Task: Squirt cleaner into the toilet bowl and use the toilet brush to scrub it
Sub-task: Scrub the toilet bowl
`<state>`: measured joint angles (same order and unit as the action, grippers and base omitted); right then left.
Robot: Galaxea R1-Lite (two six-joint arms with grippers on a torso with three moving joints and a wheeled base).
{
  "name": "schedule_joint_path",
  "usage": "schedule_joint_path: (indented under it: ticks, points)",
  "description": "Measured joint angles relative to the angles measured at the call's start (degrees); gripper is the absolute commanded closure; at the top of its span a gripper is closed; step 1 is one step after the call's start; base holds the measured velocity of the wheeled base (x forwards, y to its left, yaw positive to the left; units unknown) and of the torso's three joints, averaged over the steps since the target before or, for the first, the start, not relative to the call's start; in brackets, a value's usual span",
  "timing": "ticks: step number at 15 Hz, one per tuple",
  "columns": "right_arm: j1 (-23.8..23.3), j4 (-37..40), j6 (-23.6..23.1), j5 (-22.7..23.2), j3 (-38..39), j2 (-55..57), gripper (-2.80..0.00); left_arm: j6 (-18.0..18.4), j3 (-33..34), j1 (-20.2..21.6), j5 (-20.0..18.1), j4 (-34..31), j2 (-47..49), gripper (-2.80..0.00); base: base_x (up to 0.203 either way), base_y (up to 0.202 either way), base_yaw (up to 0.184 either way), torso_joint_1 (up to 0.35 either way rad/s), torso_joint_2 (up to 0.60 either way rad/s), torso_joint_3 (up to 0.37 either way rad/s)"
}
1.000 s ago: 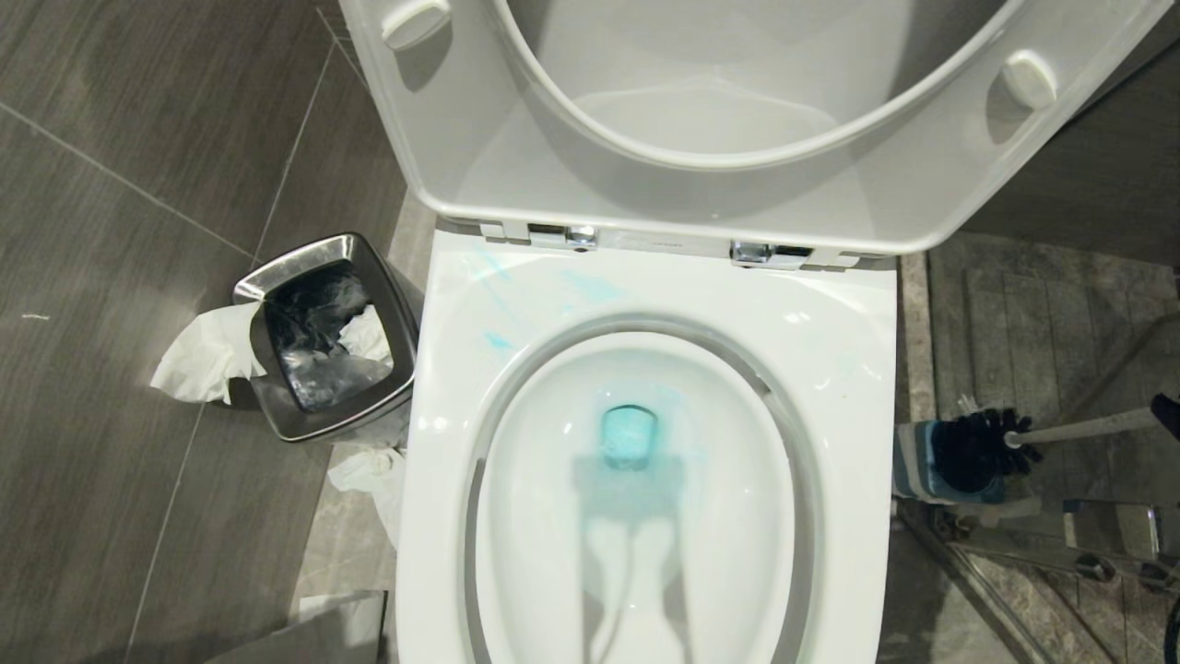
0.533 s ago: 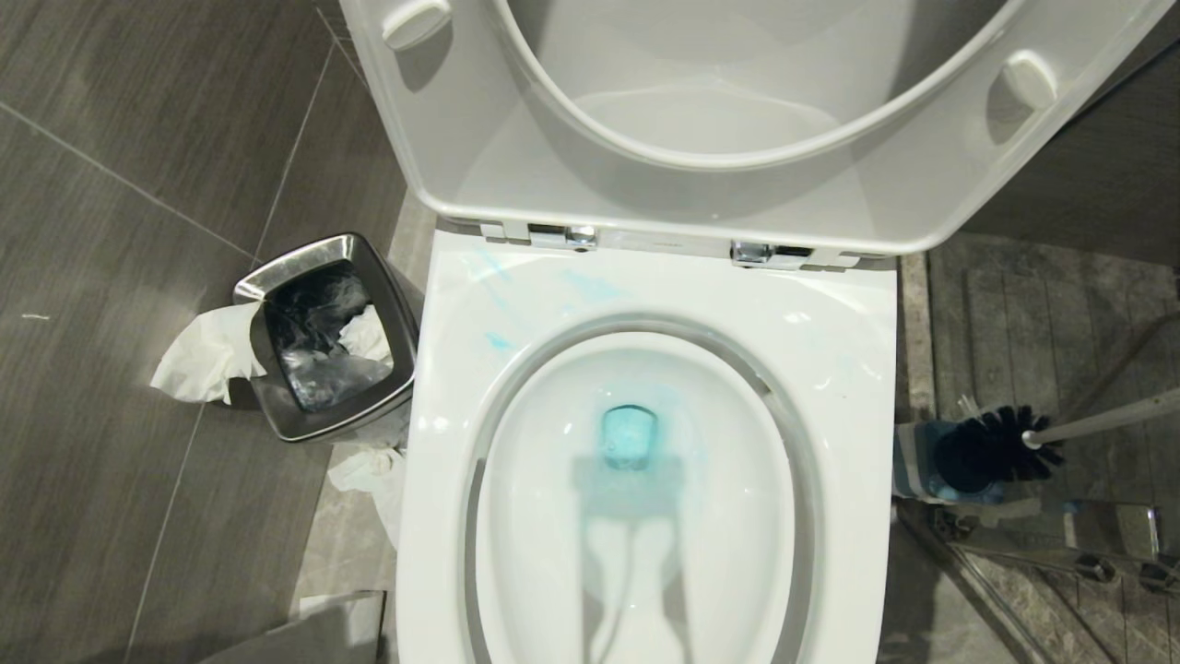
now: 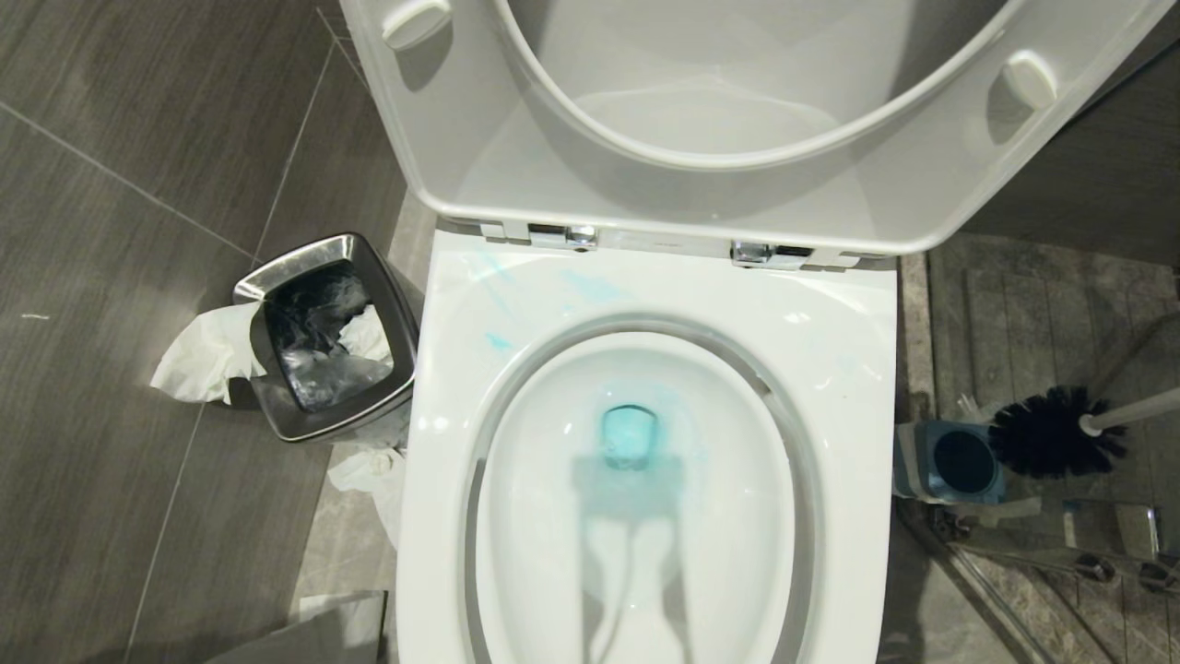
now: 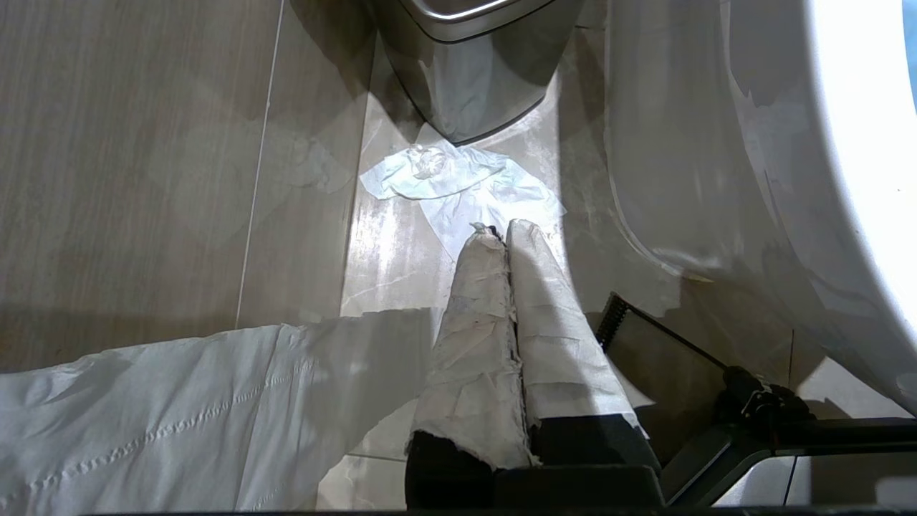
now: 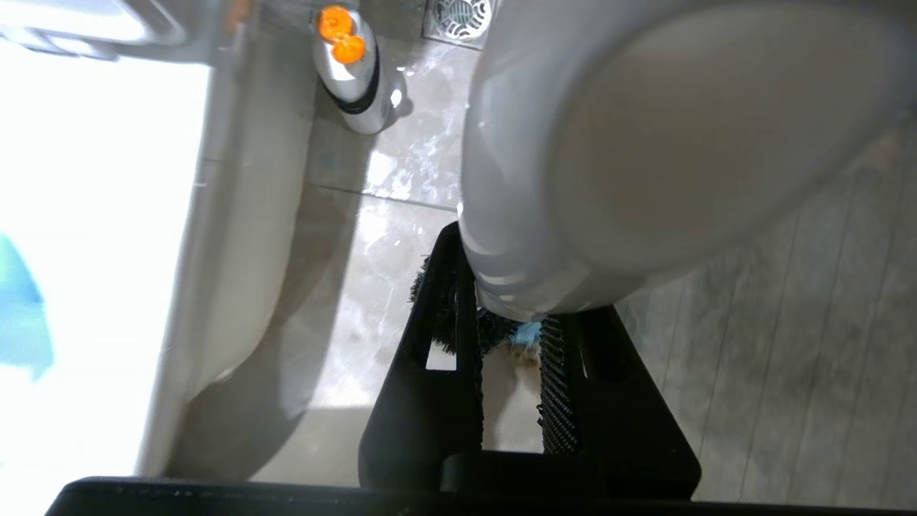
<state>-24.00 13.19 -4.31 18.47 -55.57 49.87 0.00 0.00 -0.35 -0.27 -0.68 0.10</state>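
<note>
The toilet bowl [image 3: 830,369] stands open, seat and lid raised. The cleaner [image 3: 630,438] tints the water turquoise at the drain, with thin smears on the rim's back left. The toilet brush [image 3: 1056,432] hangs to the right of the bowl, black bristle head just clear of its blue-and-grey holder [image 3: 949,461], handle running off to the right. In the right wrist view my right gripper [image 5: 509,315] is shut on the brush handle's rounded end [image 5: 645,143]. My left gripper [image 4: 498,229], fingers wrapped in white paper, is shut and empty, low beside the bowl's outer wall.
A small steel bin [image 3: 277,277] with tissue [image 3: 207,355] spilling onto the floor stands left of the bowl. A bottle with an orange top [image 5: 351,72] and a floor drain [image 5: 458,14] lie behind the brush. A metal rack [image 3: 1106,535] sits at the lower right.
The brush head has come up out of the holder and swung right; the holder's dark opening now shows. The left arm has not moved.
</note>
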Motion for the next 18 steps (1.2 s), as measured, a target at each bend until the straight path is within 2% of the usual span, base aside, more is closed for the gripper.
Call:
schedule_joint_path:
  ticks: [2,5,9,18]
  points:
    - [0.0,9.2,1.4,0.0,-7.4,-0.3,0.0,0.0,0.0,0.0,0.0,0.0,0.0,0.0,0.0,0.0,0.0,0.0,0.0,0.0]
    - [0.0,15.7,2.0,0.0,-14.1,-0.4,0.0,0.0,0.0,0.0,0.0,0.0,0.0,0.0,0.0,0.0,0.0,0.0,0.0,0.0]
    - [0.0,17.8,2.1,0.0,-18.2,-0.3,0.0,0.0,0.0,0.0,0.0,0.0,0.0,0.0,0.0,0.0,0.0,0.0,0.0,0.0]
    - [0.0,18.2,2.8,-0.1,-21.0,-0.4,0.0,0.1,-0.1,0.0,0.0,0.0,0.0,0.0,0.0,0.0,0.0,0.0,0.0,0.0]
